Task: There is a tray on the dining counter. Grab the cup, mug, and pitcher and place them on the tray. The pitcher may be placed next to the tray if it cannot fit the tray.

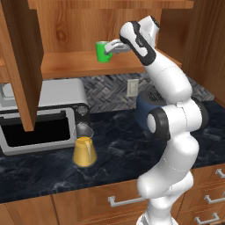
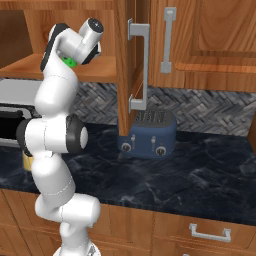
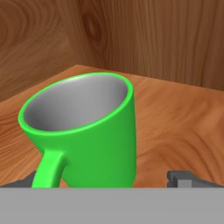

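Nothing looks delivered yet: the mug (image 1: 103,51) stands on the shelf (image 1: 74,63) at upper centre, the released pincer (image 1: 110,48) around it; the pitcher (image 1: 84,147) waits on the tabletop (image 1: 123,154).

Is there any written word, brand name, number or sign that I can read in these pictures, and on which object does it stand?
None: no readable text stands on anything.
The mug: plain green, no print.
The pitcher: no label.
The toaster: knobs on its front, no marks that can be read.
The microwave: its dark control panel is too blurred to show any figure.
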Robot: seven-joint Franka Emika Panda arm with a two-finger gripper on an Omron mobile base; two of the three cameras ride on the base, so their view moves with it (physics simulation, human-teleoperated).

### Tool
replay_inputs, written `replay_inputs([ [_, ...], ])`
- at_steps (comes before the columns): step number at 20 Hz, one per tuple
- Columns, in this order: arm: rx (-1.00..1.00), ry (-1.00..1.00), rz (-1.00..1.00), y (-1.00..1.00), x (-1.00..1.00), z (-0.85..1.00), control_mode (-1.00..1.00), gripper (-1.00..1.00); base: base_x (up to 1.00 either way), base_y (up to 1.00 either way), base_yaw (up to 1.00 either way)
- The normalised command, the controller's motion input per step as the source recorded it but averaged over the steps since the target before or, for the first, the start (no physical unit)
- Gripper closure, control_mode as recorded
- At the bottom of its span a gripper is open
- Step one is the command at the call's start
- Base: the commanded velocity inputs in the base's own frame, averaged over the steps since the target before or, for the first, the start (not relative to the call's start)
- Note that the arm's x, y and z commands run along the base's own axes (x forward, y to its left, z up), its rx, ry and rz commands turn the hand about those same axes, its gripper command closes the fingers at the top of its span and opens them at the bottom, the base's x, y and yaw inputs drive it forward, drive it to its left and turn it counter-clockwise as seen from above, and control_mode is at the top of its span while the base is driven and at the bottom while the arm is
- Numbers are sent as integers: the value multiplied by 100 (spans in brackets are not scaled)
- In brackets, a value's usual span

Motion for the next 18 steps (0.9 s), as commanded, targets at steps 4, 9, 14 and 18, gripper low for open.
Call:
replay_inputs([
  [4,0,0,0,0,0,0,-100,-100,0,0,0],
  [9,0,0,0,0,0,0,-100,100,0,0,0],
  [14,0,0,0,0,0,0,-100,100,0,0,0],
  [18,0,0,0,0,0,0,-100,100,0,0,0],
])
